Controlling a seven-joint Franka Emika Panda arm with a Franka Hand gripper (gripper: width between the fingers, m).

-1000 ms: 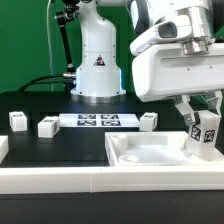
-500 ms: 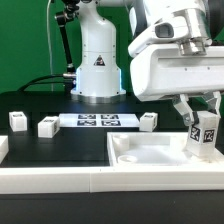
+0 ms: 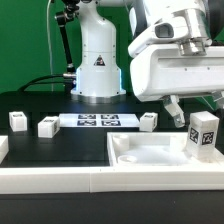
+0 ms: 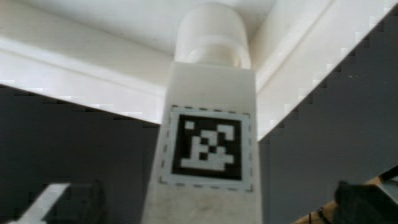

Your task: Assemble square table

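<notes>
The square table's white slab [image 3: 140,152] lies at the exterior view's right front. A white tagged leg [image 3: 203,135] stands on its right corner, slightly tilted. It fills the middle of the wrist view [image 4: 210,150], its tip at the slab's corner. My gripper [image 3: 198,110] hangs just above the leg, open. The fingers [image 3: 175,108] stand spread on either side of the leg and do not touch it. In the wrist view my gripper [image 4: 205,205] also shows its fingertips [image 4: 43,205] far apart. Three more legs [image 3: 18,121] [image 3: 47,126] [image 3: 148,121] lie on the black table.
The marker board [image 3: 98,121] lies flat in front of the robot's base [image 3: 97,70]. A long white border rail [image 3: 60,180] runs along the front edge. A green backdrop stands behind.
The fingers were closed on the leg and have spread open, letting it go. The leg now stands free on the slab's corner, shifted slightly to the exterior view's left.
</notes>
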